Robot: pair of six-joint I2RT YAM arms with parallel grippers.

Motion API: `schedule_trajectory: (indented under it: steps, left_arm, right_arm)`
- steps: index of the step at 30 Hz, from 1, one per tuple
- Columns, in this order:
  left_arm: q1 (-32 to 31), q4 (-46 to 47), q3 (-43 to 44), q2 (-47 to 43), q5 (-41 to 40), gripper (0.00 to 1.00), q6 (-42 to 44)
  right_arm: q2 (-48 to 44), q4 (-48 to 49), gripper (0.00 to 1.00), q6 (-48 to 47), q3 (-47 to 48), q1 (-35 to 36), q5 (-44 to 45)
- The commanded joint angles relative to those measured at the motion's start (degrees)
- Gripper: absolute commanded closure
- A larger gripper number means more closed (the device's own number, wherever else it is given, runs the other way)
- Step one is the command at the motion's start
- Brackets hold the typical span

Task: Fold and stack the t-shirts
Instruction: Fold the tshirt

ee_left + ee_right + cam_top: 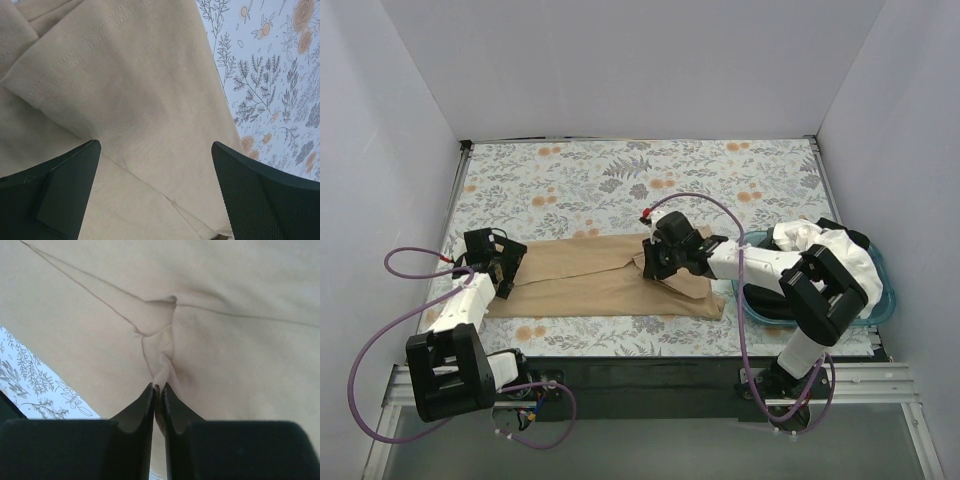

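- The tan cloth t-shirt [580, 290] lies flat and partly folded on the near part of the flowery table [620, 180], between the two arms.
- The right gripper [159, 390] sits just right of the shirt's middle, fingers almost closed, pinching a little bump of tan cloth.
- The left gripper [157, 170] hangs over its left end, fingers wide apart, holding nothing.
- The shirt looks light, soft and floppy, so I think it will sag and wrinkle when lifted.
- Best to grab an edge or corner at both ends.
- A white cloth t-shirt [820, 245] sits in the teal round basin [885, 290] at the right.
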Motion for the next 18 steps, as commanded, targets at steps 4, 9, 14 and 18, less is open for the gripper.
schedule_trajectory:
  steps: [4,9,14,18]
  left_arm:
    - [-0.1,0.3,-0.2,-0.7,-0.9,0.07,0.9]
    - [-0.2,0.3,-0.4,-0.9,-0.9,0.06,0.8]
    - [-0.2,0.3,-0.1,-0.3,-0.1,0.06,1.3]
    - [-0.1,0.3,-0.1,-0.3,0.3,0.05,1.3]
  right_arm:
    - [-5.4,2.1,0.81,4.4,-2.1,8.6,11.3]
    - [-10.6,2.5,0.59,2.4,-2.6,11.3,10.4]
    - [-14.2,2.5,0.02,1.2,-5.2,11.3,13.8]
    - [-17.5,1.5,0.02,2.4,-6.9,10.8,18.2]
